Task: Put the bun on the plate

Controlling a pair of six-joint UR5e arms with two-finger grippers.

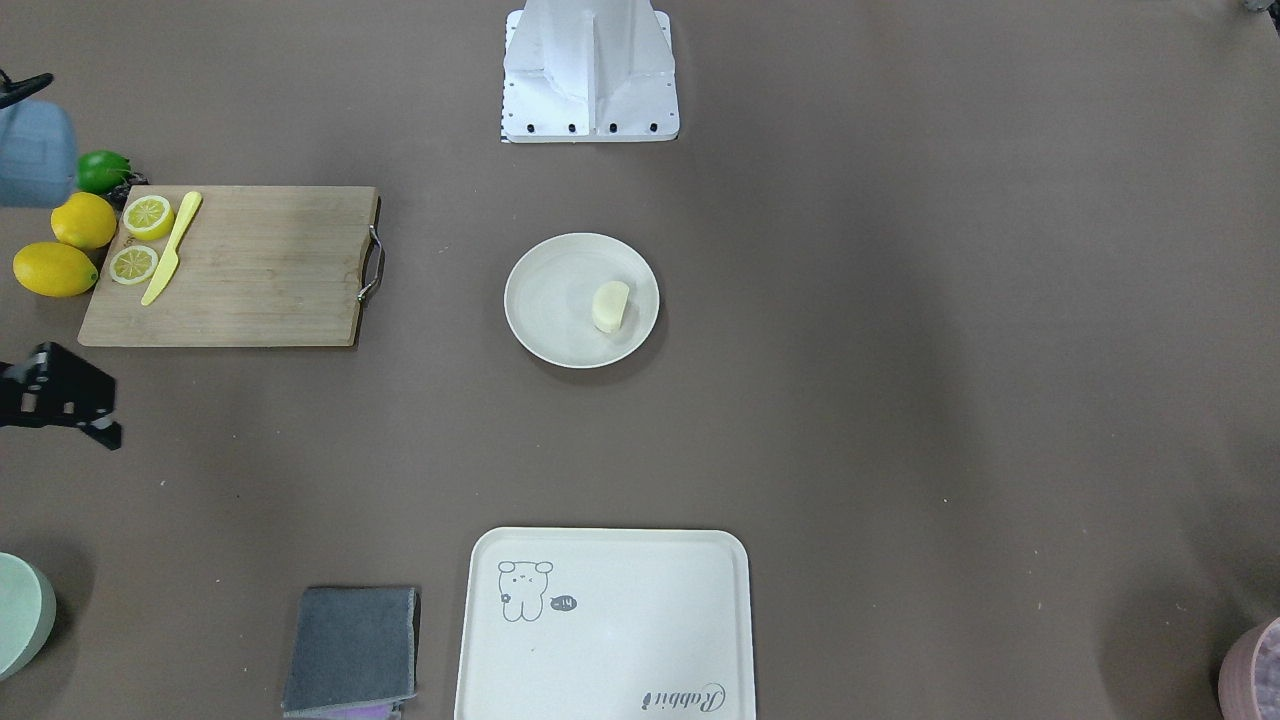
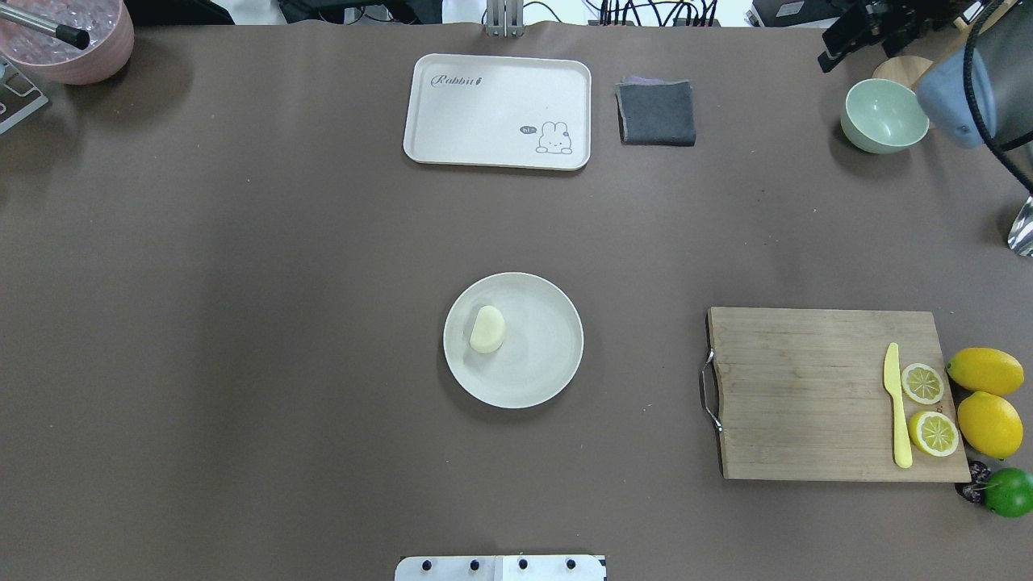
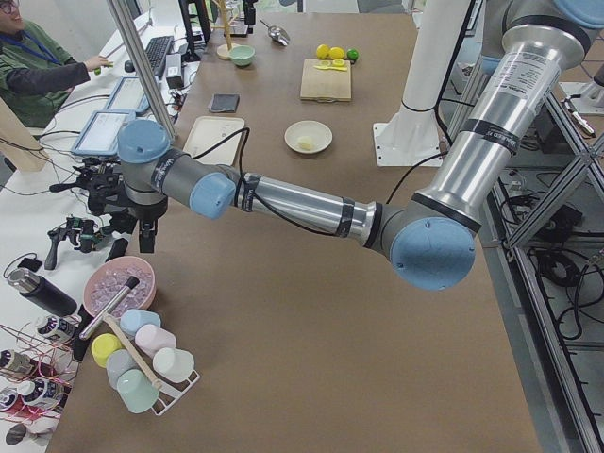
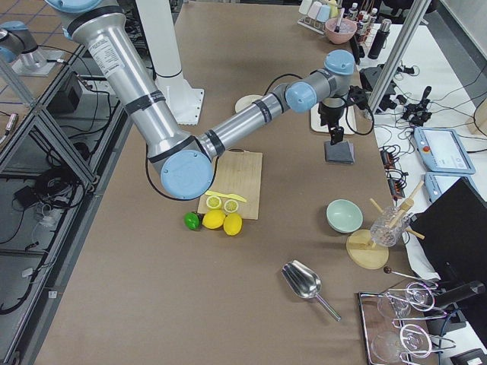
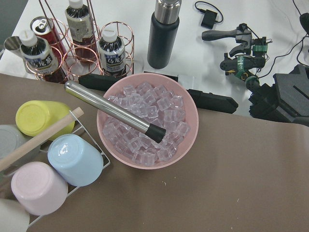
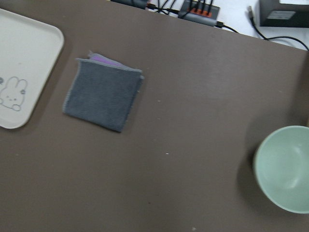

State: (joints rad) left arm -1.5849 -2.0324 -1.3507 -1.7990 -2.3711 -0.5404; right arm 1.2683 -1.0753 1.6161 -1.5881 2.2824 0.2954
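The bun (image 1: 610, 305) (image 2: 487, 328) lies on its side on the round off-white plate (image 1: 545, 300) (image 2: 549, 363) at the table's centre, toward the plate's edge on the robot's left. No gripper touches either. My right gripper (image 1: 70, 400) (image 2: 859, 32) hangs far off near the table's far right corner, above the dark cloth; I cannot tell how its jaws stand. My left gripper (image 3: 127, 231) shows only in the exterior left view, at the far left corner over the pink ice bowl, state unclear.
A wooden cutting board (image 2: 807, 395) on the robot's right carries a yellow knife (image 2: 896, 411) and two lemon halves, with lemons and a lime beside it. The cream tray (image 2: 496, 109), dark cloth (image 2: 656, 113), green bowl (image 2: 884, 117) and pink ice bowl (image 5: 147, 125) line the far edge.
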